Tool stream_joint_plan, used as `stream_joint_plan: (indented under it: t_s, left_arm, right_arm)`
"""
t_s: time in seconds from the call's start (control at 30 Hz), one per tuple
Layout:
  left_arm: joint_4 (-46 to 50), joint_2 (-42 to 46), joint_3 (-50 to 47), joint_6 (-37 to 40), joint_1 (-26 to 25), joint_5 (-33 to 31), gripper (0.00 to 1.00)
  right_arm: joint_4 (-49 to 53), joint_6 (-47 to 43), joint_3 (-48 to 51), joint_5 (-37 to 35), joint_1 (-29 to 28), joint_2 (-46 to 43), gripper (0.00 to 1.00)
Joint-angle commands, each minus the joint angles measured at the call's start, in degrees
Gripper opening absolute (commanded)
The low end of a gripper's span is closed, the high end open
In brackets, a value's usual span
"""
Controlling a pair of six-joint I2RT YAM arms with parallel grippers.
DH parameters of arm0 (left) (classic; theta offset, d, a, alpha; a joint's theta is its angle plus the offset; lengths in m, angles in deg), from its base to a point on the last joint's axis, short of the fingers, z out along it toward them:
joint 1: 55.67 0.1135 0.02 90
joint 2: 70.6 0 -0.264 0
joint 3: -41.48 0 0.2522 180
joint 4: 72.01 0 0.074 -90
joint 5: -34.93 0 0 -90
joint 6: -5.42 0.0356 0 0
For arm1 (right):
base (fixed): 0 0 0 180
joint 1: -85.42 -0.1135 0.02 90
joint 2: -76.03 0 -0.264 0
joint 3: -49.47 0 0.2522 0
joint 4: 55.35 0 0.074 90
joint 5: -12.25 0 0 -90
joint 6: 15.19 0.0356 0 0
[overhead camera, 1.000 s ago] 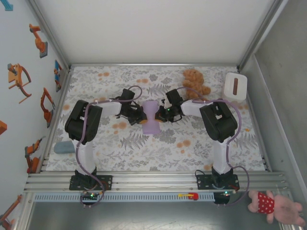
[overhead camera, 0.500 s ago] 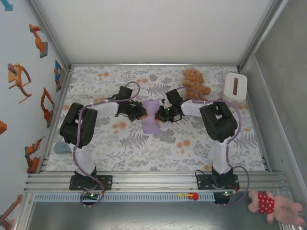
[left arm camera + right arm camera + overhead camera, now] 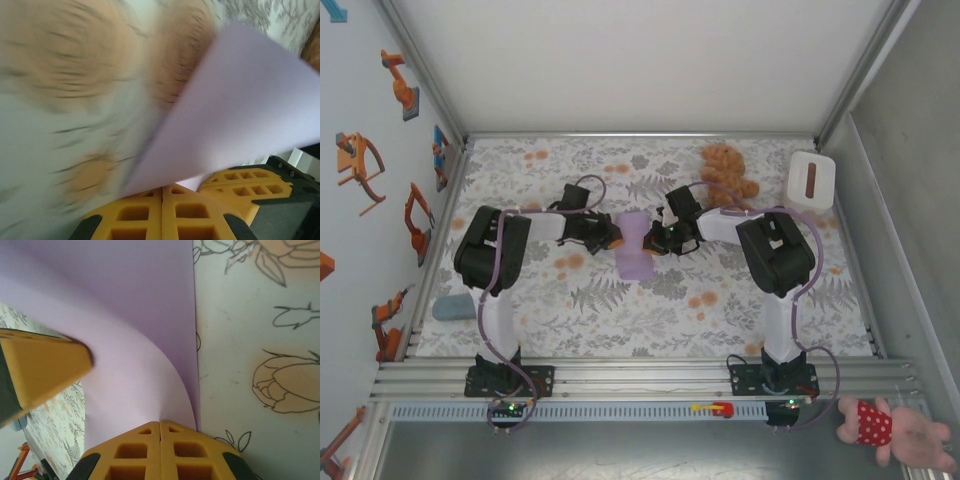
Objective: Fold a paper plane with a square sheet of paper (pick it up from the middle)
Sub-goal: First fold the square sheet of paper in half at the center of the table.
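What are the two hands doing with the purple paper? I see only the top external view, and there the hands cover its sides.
Observer: In the right wrist view the right hand has its yellow fingers shut on the edge of the square sheet of paper.
Operator: And the left one?
Observer: The left hand is shut too; the sheet comes out from between its fingers, though that picture is blurred.
Operator: Is the sheet flat?
Observer: No, near the right hand it bends in a smooth curve, with no sharp crease there.
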Motion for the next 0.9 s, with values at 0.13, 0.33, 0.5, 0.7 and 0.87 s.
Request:
stream_joint_plan:
  t_s: [0.13, 0.33, 0.5, 0.7, 0.87]
  left_arm:
    - [5.70, 6.10, -2.05, 3.30, 4.33, -2.52, 0.00]
    - [-0.53, 6.72, 0.26, -0.90, -1.42, -1.18, 0.01]
    - [-3.67, 1.11, 2.49, -4.07, -4.64, -1.12, 0.00]
    - [-2.40, 0.33, -0.59, -2.94, -3.78, -2.46, 0.00]
    - [-2.39, 1.68, -6.43, -2.06, -0.89, -4.31, 0.00]
  right_arm:
    - [14.30, -1.06, 5.84, -16.65, 0.61, 8.54, 0.00]
    - [14.24, -1.01, 5.50, -16.44, 0.63, 8.87, 0.00]
    - [14.23, -1.05, 5.35, -16.38, 0.62, 9.05, 0.00]
    - [14.36, -1.26, 5.54, -16.64, 0.67, 8.96, 0.00]
    - [14.23, -1.14, 5.46, -17.17, 0.71, 9.41, 0.00]
